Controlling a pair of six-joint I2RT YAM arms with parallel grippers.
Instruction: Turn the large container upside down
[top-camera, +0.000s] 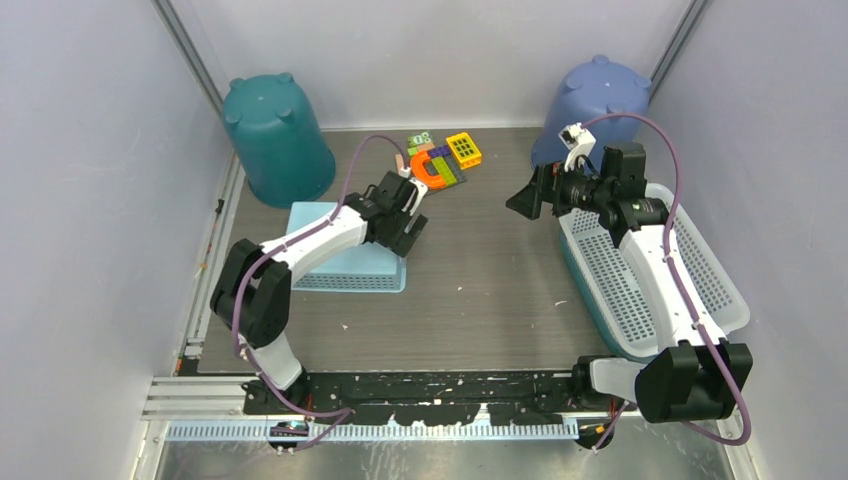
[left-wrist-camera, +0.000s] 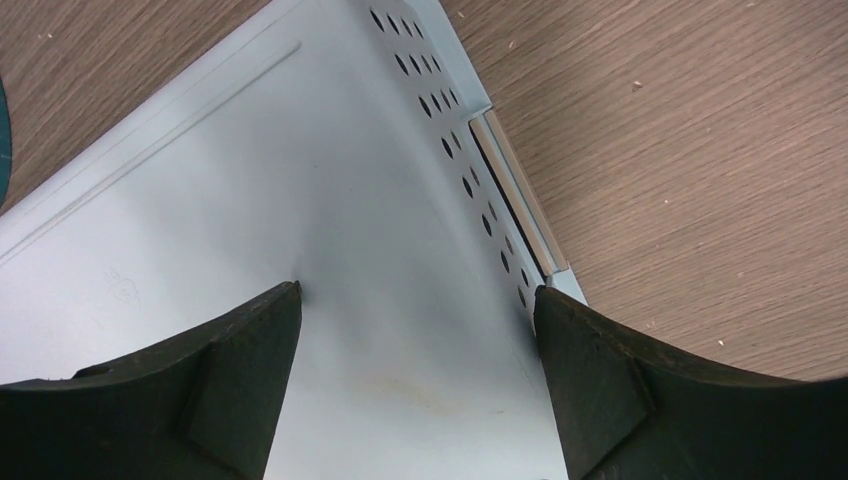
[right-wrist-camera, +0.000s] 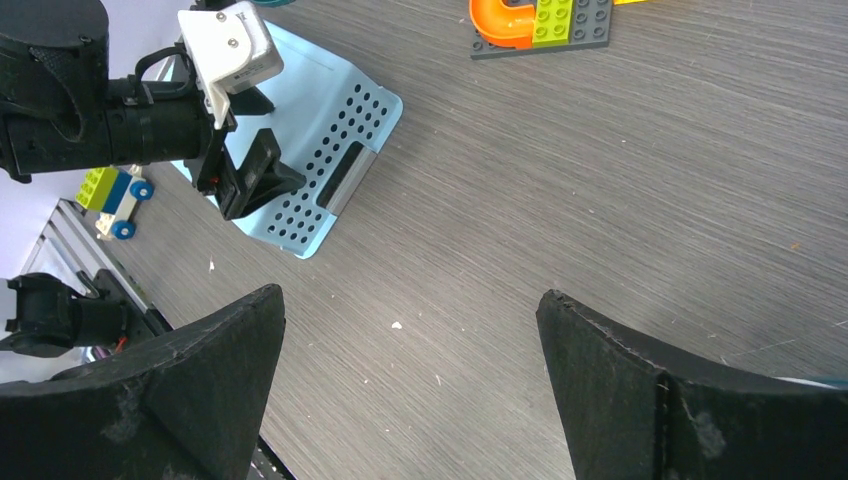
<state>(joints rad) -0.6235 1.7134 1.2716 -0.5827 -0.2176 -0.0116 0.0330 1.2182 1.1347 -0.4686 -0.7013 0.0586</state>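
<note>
A light-blue perforated container (top-camera: 350, 265) lies bottom up on the left of the table. In the left wrist view its flat base (left-wrist-camera: 300, 180) fills most of the picture. My left gripper (top-camera: 412, 225) is against its right end, open. One fingertip is over the base and the other at the edge of the perforated wall, with nothing gripped (left-wrist-camera: 417, 290). A larger white perforated basket (top-camera: 650, 270) sits upright at the right, under my right arm. My right gripper (top-camera: 520, 200) hangs open above bare table (right-wrist-camera: 410, 293), pointing left toward the light-blue container (right-wrist-camera: 345, 120).
An upturned teal bucket (top-camera: 278, 140) stands at the back left and an upturned blue bucket (top-camera: 595, 105) at the back right. Toy bricks (top-camera: 440, 160) lie at the back centre. Grey walls close in both sides.
</note>
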